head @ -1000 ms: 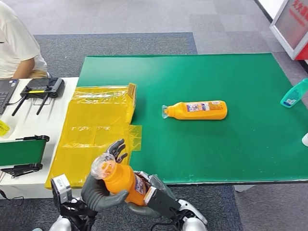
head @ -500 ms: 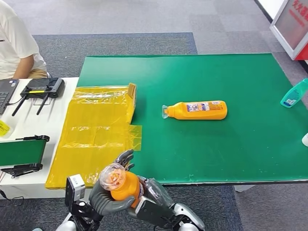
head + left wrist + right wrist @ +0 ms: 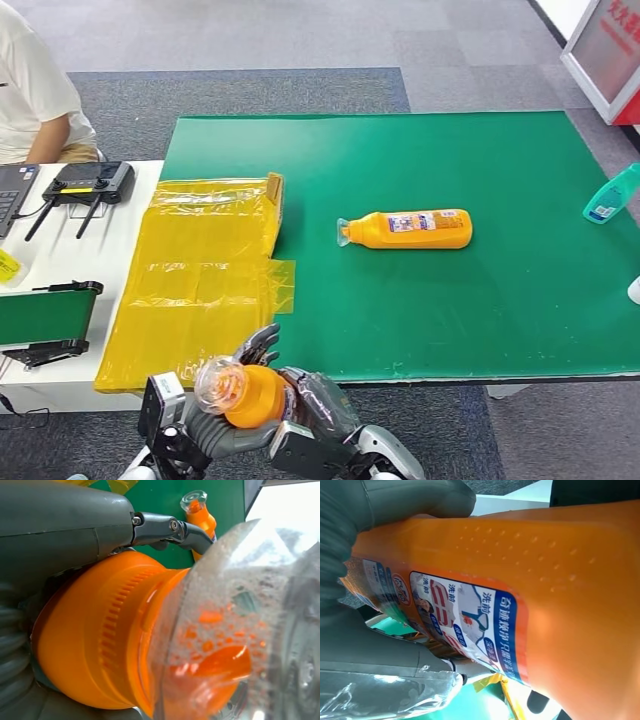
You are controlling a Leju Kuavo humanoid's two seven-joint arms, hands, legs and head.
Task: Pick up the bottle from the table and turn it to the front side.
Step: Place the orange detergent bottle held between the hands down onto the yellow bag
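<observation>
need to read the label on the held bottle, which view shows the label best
The right wrist view: the label on the held orange bottle faces the camera with print and pictures clear. The head view shows the bottle cap-first between both hands, label hidden. The left wrist view shows its clear cap and shoulder.

Glossy orange plastic bottle (image 3: 253,396), clear cap; matt green table (image 3: 490,300).

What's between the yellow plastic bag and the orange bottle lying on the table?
Nothing. In the head view, only bare green mat lies between the yellow bag and the lying bottle.
</observation>
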